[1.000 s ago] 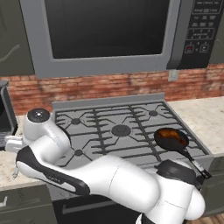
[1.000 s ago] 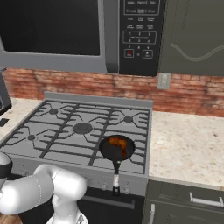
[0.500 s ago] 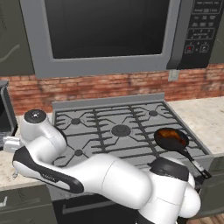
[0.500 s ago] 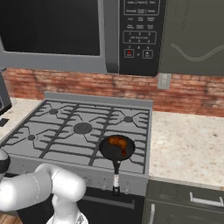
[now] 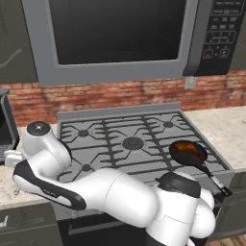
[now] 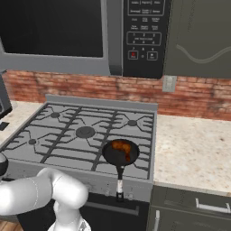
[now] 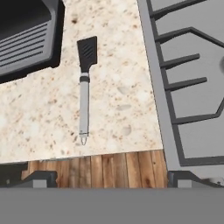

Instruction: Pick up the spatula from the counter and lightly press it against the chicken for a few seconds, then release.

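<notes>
Spatula [image 7: 84,94] lies flat on the speckled table [image 7: 127,109], left of centre in the hand view. Its black slotted head points toward the top of the frame and its grey handle runs down toward the table's front edge. It touches nothing else: a dark appliance [image 7: 26,35] sits just beside the head at upper left, and the stove [image 7: 192,87] borders the table on the right. The tool [image 7: 112,178] hangs above it with its fingertips [image 7: 41,178] spread wide at the bottom corners of the frame and nothing between them. The hand appears to look down from well above so the whole handle stays in sight before it descends. The handle sits left of the tool's midline, so the hand would probably need to shift that way to straddle it.

The chicken [image 5: 188,150], a browned piece, rests in a dark pan [image 5: 175,153] at the front right of the stove, well apart from the spatula. The pan's handle pokes over the stove's front edge.

Compared with a second ago, the arm [image 5: 110,197] has swung a little further toward the left edge of the left base view and sits slightly lower. The pan, chicken and stove are unchanged in both base views.
</notes>
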